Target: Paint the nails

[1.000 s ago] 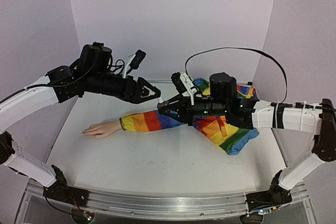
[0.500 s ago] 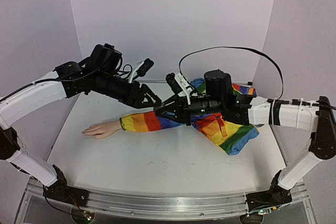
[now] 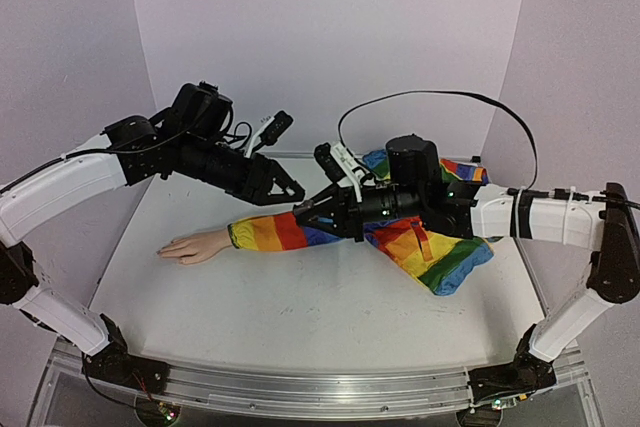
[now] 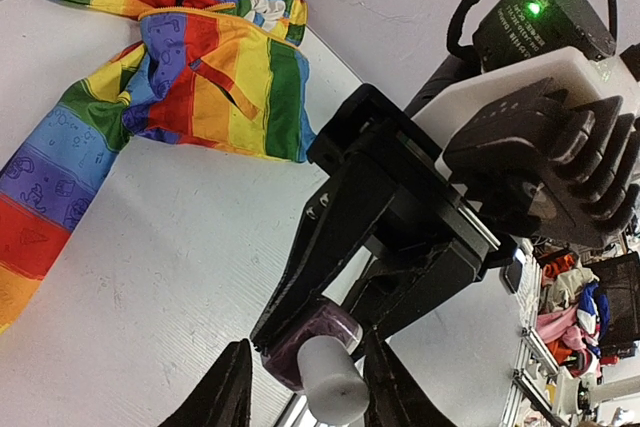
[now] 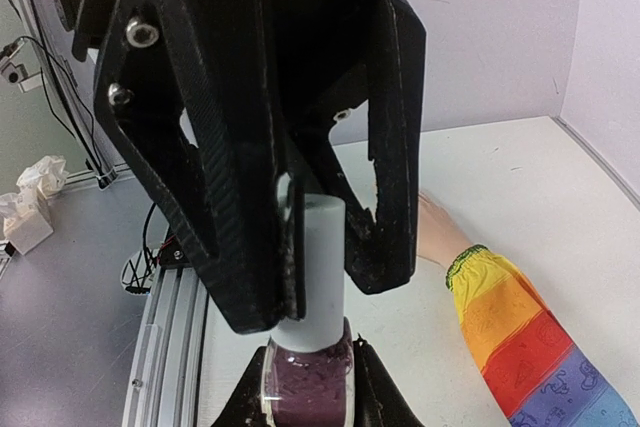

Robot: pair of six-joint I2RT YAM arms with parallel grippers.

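My right gripper (image 5: 308, 372) is shut on a small bottle of purple polish (image 5: 308, 387), held in mid-air with its white cap (image 5: 320, 257) towards the left arm. My left gripper (image 4: 305, 347) straddles that cap (image 4: 335, 387). One finger lies against it and a gap shows on the other side, so I cannot tell if it is clamped. The two grippers meet (image 3: 298, 202) above the rainbow sleeve (image 3: 280, 230). The pale mannequin hand (image 3: 190, 245) lies flat at the left; its nails are too small to make out.
A rainbow-striped garment (image 3: 430, 247) lies bunched under the right arm. A black cable (image 3: 440, 97) arcs above that arm. White walls close the back and both sides. An aluminium rail (image 3: 300, 387) runs along the near edge.
My left arm has swung right and down to the bottle, and its fingers have narrowed round the cap. The right arm has pushed the bottle a little left.
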